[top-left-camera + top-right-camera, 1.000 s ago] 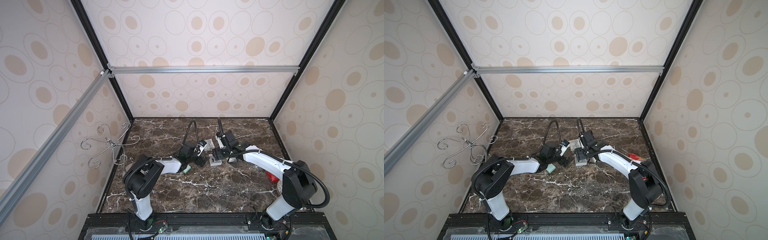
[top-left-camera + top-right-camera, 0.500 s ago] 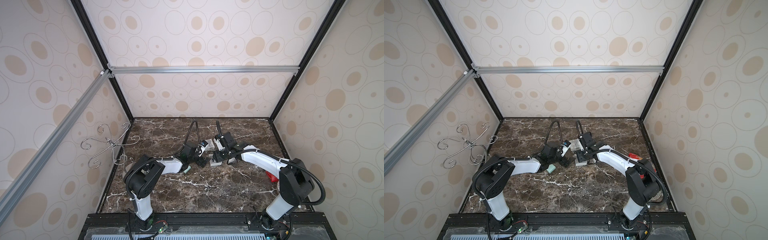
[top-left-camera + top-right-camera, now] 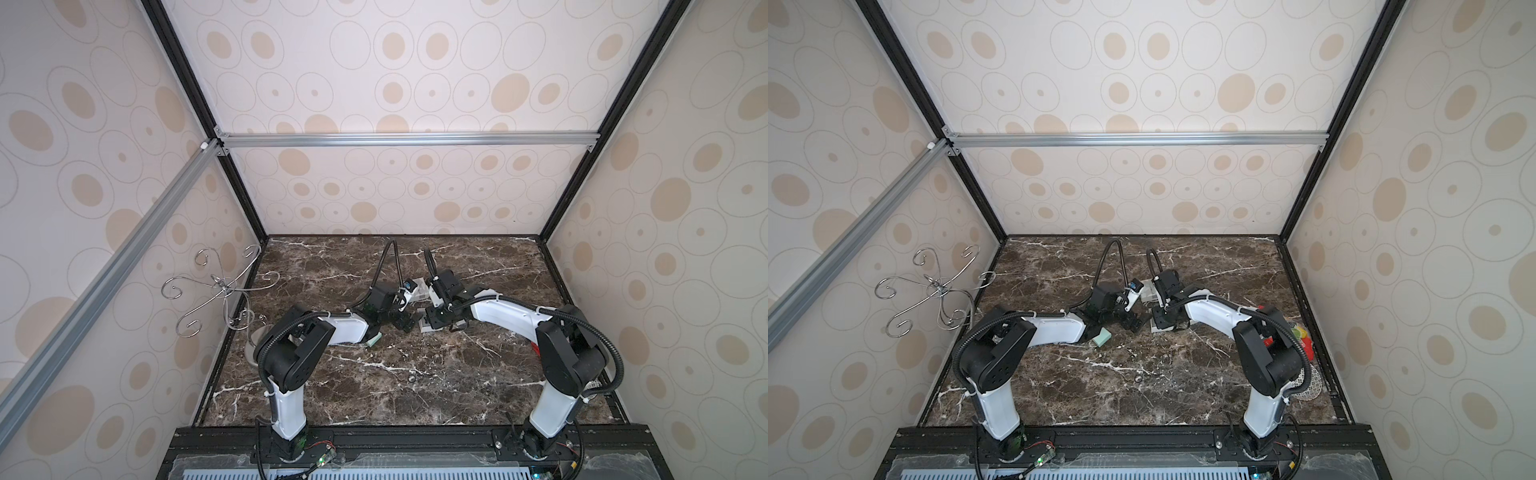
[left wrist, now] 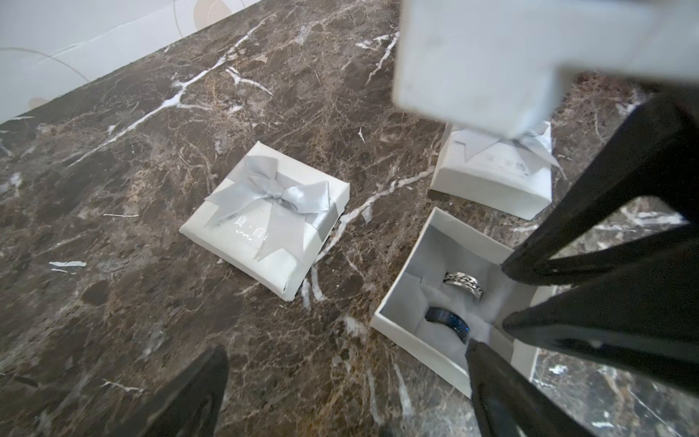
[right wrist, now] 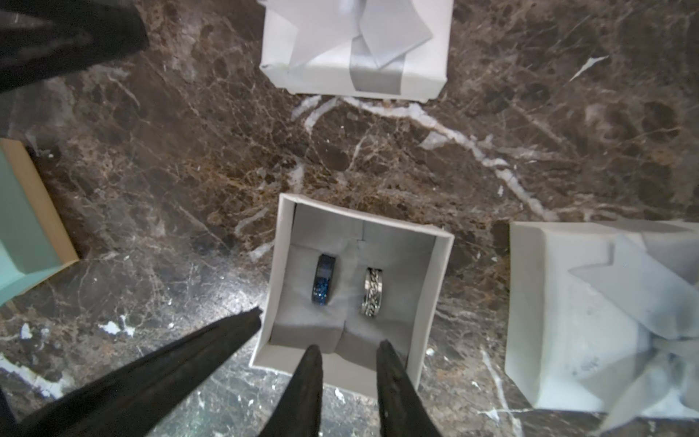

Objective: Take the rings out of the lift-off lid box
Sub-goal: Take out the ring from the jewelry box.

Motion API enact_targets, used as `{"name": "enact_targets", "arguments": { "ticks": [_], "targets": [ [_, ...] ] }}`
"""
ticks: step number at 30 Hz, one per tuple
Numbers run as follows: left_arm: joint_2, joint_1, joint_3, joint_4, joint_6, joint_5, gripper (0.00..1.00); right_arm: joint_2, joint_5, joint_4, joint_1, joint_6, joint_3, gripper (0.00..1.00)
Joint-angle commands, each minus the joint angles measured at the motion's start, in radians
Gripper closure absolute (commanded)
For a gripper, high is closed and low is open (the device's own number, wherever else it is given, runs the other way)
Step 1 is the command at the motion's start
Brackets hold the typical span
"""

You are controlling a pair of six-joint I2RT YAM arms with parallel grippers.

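The lift-off lid box (image 5: 435,272) stands open on the marble, white with a grey insert. Two rings sit upright in it: a dark blue ring (image 5: 323,279) and a silver chain-patterned ring (image 5: 372,292). My right gripper (image 5: 348,350) hovers over the box's near wall, its jaws narrowed to a small gap with nothing between them. My left gripper (image 4: 340,382) is open wide beside the box (image 4: 397,325), one fingertip (image 4: 476,348) at its rim by the blue ring (image 4: 448,323). In both top views the two grippers meet over the box (image 3: 428,326).
A white lid with a grey bow (image 4: 272,215) and another bowed white box (image 4: 495,170) lie close by. A teal box (image 3: 1101,336) sits under the left arm. A curly wire stand (image 3: 220,291) is far left. A tiny round thing (image 3: 411,378) lies mid-table.
The right gripper's jaws have narrowed from wide open to a small gap and it has shifted slightly over the open box. The left arm has shifted a little to the right, its fingertips hardly moving.
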State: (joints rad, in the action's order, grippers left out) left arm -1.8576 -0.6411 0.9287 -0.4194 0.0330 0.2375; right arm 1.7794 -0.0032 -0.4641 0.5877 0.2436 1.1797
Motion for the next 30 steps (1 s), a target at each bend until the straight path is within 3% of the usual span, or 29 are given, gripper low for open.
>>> {"name": "enact_targets", "arguments": {
  "ticks": [1, 24, 30],
  "targets": [
    [-0.016, -0.007, 0.042, 0.029, -0.012, -0.011, 0.03, 0.024, 0.022, -0.010, -0.005, 0.011, 0.028, 0.73],
    [-0.052, -0.006, 0.059, 0.044, -0.007, -0.017, 0.03, 0.123, 0.043, 0.017, -0.019, 0.030, 0.074, 0.77],
    [-0.058, -0.006, 0.055, 0.061, -0.004, -0.034, 0.03, 0.118, 0.040, 0.020, -0.025, 0.030, 0.066, 0.85]
  ]
}}
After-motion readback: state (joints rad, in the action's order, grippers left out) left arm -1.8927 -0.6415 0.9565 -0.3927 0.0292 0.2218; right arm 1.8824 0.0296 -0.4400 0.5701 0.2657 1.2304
